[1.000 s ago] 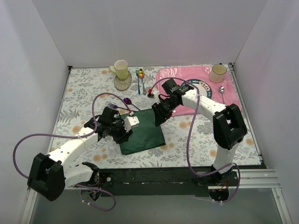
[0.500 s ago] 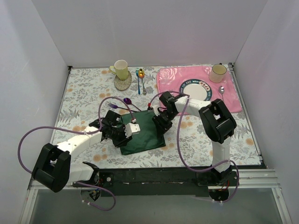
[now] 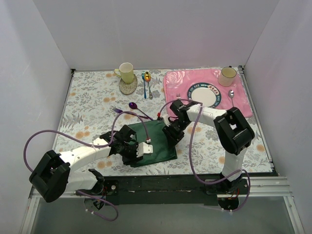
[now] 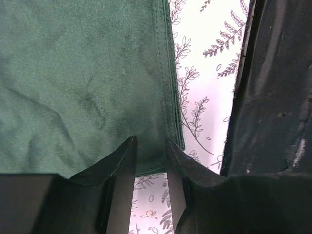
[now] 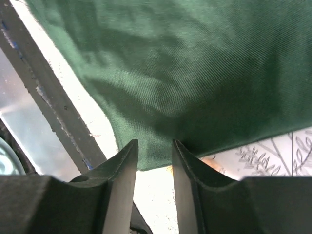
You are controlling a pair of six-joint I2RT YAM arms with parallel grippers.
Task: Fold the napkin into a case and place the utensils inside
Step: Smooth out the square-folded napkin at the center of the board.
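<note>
The dark green napkin (image 3: 155,138) lies folded into a flat rectangle on the floral tablecloth, its stitched layered edge (image 4: 168,87) showing in the left wrist view. My left gripper (image 3: 141,150) is low at its near left corner, jaws a narrow gap apart, tips (image 4: 151,144) touching the cloth's edge with tablecloth visible between them. At the napkin's right edge, my right gripper (image 3: 173,134) is also slightly open, its tips (image 5: 155,146) resting on the cloth (image 5: 195,63). The purple spoon (image 3: 138,109) and purple fork (image 3: 119,111) lie just behind the napkin.
A yellow cup (image 3: 126,72) on a coaster and the blue and gold spoons (image 3: 146,80) are at the back. The pink placemat (image 3: 175,80) holds a plate (image 3: 204,95), a cup (image 3: 227,75) and a silver spoon (image 3: 231,95). The black base rail (image 4: 273,97) runs close to the napkin.
Both arms have drawn toward the near edge, and the napkin has shifted nearer and slightly right with them. The left jaws have narrowed a little.
</note>
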